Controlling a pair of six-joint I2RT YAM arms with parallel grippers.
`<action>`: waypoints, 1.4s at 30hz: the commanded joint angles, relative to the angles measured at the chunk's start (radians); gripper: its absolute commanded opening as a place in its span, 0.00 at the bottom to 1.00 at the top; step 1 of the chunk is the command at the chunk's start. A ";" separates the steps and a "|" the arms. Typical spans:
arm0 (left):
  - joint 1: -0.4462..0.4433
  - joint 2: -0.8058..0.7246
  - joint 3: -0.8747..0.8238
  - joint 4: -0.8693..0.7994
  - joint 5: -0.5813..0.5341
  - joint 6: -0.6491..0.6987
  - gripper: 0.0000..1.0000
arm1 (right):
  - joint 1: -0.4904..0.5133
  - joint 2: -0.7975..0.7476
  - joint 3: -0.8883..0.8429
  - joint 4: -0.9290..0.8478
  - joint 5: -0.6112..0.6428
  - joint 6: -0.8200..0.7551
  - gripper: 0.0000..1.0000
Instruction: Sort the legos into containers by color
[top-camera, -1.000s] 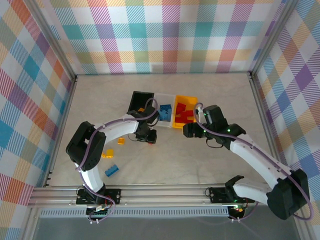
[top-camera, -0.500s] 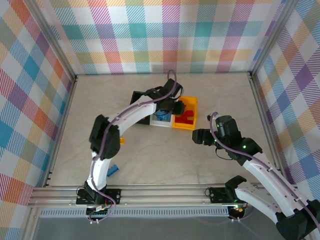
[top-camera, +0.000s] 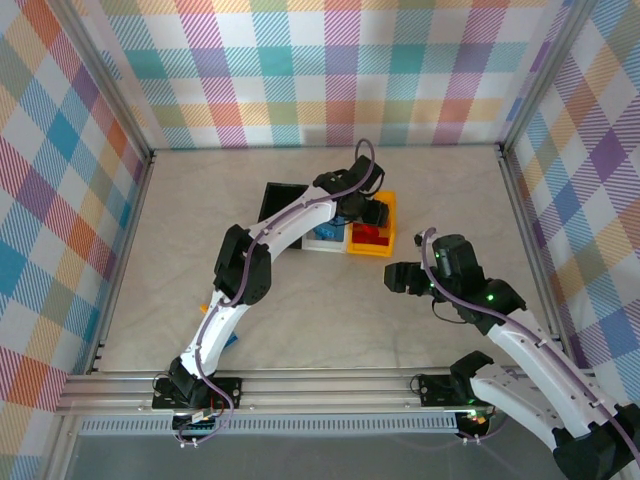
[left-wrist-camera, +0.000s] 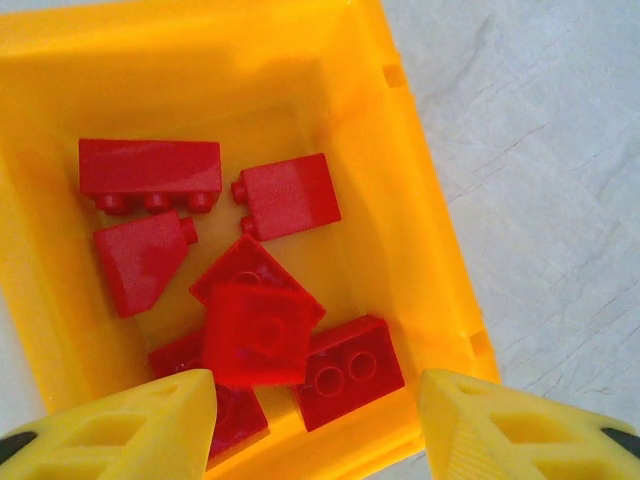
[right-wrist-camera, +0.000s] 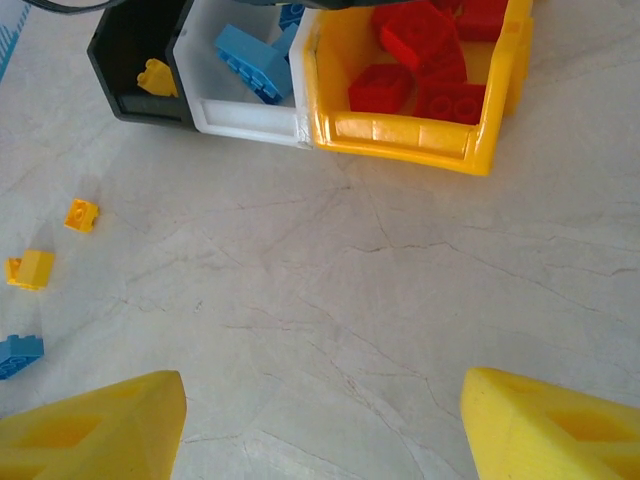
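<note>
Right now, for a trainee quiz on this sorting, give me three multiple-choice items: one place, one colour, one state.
1. The piece in the black bin is: A red, B blue, C yellow.
2. The red bricks lie: A in the black bin, B in the yellow bin, C outside any bin.
3. The left gripper is: A open, B shut on a brick, C shut empty.
Key: C, the piece there is yellow; B, the red ones sit inside the yellow walls; A, its jaws stand apart above that bin.
</note>
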 joint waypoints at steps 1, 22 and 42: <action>-0.013 0.005 0.022 -0.053 -0.017 0.014 0.57 | -0.006 0.007 0.002 0.002 -0.025 0.009 0.73; -0.010 -0.658 -0.606 0.018 -0.189 0.004 0.65 | 0.027 0.165 0.010 0.090 -0.169 -0.010 0.74; 0.356 -1.155 -1.288 -0.089 -0.255 -0.265 0.80 | 0.450 0.755 0.333 0.200 -0.147 -0.073 0.80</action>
